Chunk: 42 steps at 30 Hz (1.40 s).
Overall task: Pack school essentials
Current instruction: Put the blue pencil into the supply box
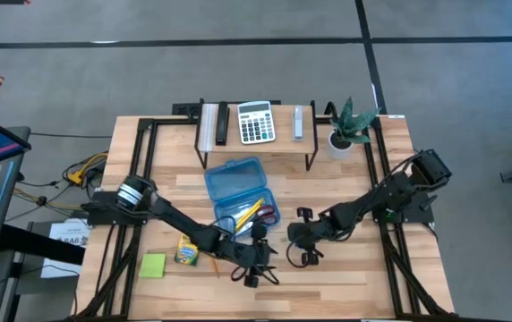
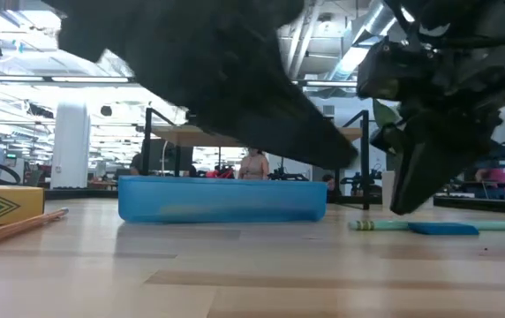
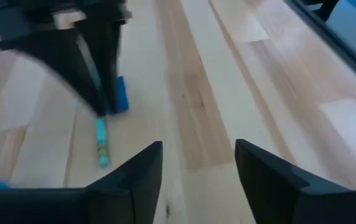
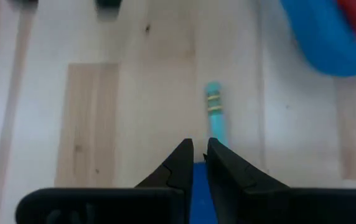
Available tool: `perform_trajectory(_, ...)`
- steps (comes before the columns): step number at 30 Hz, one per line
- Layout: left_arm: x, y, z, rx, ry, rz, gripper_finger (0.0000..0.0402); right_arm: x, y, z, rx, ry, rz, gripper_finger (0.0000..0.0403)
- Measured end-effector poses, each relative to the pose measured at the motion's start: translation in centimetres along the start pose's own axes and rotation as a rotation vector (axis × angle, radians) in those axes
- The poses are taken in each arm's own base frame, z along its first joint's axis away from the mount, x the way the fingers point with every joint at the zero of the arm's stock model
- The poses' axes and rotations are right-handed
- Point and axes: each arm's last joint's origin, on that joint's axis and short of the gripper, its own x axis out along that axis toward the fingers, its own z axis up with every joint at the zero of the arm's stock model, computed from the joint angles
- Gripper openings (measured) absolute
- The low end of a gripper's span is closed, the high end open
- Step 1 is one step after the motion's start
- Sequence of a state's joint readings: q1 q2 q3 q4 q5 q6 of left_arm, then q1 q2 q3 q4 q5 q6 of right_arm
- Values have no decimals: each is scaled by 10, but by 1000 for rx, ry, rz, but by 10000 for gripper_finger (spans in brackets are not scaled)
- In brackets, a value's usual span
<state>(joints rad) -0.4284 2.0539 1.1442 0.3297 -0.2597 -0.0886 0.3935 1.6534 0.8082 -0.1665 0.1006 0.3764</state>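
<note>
A teal pen [image 4: 214,115] and a small blue eraser [image 3: 121,94] lie side by side on the wooden table, also seen in the low view as the pen [image 2: 376,225] and the eraser [image 2: 444,229]. My right gripper [image 4: 198,146] points down right over them, fingers nearly together, the eraser showing through their gap; it also shows in the high view [image 1: 297,238]. My left gripper [image 3: 198,146] is open and empty just beside it [image 1: 254,271]. The open blue case [image 1: 235,183] holds red-handled scissors [image 1: 245,215] and pencils. The crayon box [image 1: 186,251], a lime sticky pad [image 1: 153,265] and an orange pencil [image 2: 18,228] lie at the near left.
A raised shelf at the far edge carries a calculator [image 1: 256,122] and other small items. A potted plant [image 1: 350,125] stands at its right. The blue case's wall [image 2: 222,199] stands beyond the grippers. People show in the room behind the table.
</note>
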Motion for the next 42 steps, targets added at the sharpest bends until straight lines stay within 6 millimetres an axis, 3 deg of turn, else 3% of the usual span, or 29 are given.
perform_trajectory(6, 30, 14, 5, -2, 42, 85, 213, -39, -5, 1, 14, -33, -91, 67)
perform_trajectory(12, 37, 38, 7, -78, 98, 109, 210, -62, -13, -34, 99, 8, -106, 67)
perform_trajectory(19, 38, 49, -2, -127, 186, 88, 200, -58, -10, -78, 179, 80, -96, 67)
perform_trajectory(23, 38, 50, -1, -129, 176, 95, 199, -53, -8, -92, 210, 117, -109, 67)
perform_trajectory(42, 36, 51, -6, -153, 229, 176, 198, -29, -7, -91, 172, 95, -104, 67)
